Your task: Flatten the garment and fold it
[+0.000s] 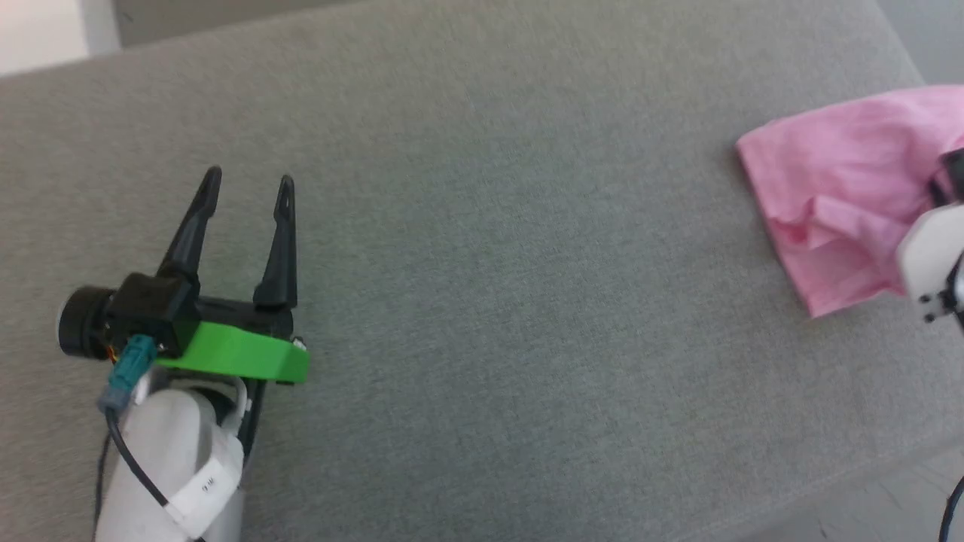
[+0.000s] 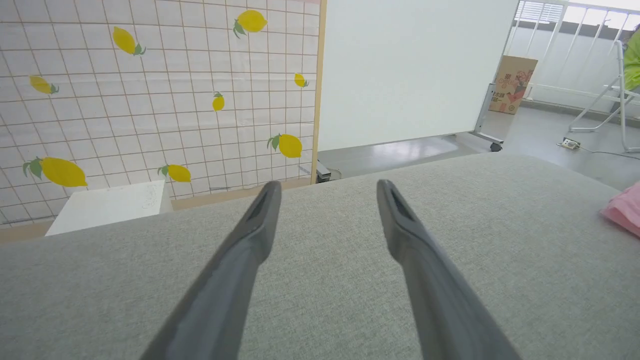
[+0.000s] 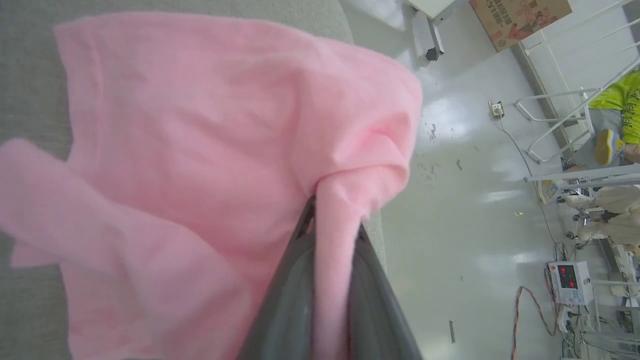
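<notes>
Only the right gripper (image 3: 335, 215) pinches the crumpled light-pink cotton garment (image 1: 836, 188), probably its right edge; spread left gripper (image 1: 249, 178) sits well left.

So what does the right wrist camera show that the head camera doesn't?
Right wrist view: the right arm's fingers shut on a fold of the pink garment, with a cardboard box on the floor beyond. Head view: the left arm's fingers spread open, holding nothing, well apart from the garment on the grey cushion. Both: the crumpled pink garment lying on that grey surface.
</notes>
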